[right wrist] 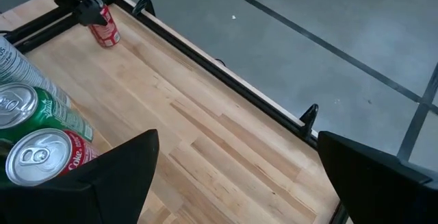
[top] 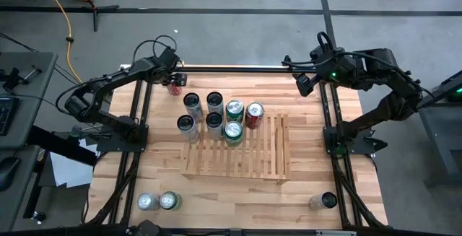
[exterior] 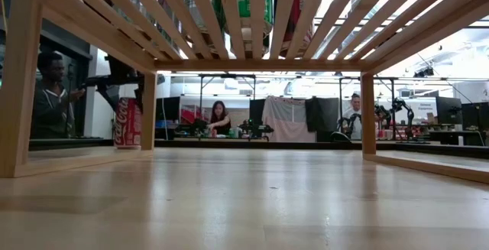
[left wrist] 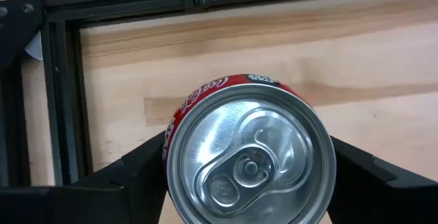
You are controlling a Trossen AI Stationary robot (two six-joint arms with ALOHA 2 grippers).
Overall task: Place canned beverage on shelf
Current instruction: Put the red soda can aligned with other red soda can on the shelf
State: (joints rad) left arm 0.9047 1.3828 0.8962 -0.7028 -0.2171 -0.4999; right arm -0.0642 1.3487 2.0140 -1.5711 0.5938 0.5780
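Straddling the red cola can, my left gripper had a finger on each side of it, closed on it and gripping. I judged the can rigid but thin-walled, slick and round, likely heavy if full, so best pinched mid-body, square on. That arm reached down over the table's far left edge. Beyond the can, seven cans stood at the slatted shelf. My right gripper hung wide open, empty.

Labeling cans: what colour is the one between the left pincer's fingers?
Red with white script, silver top: the can. Best in the left wrist view.
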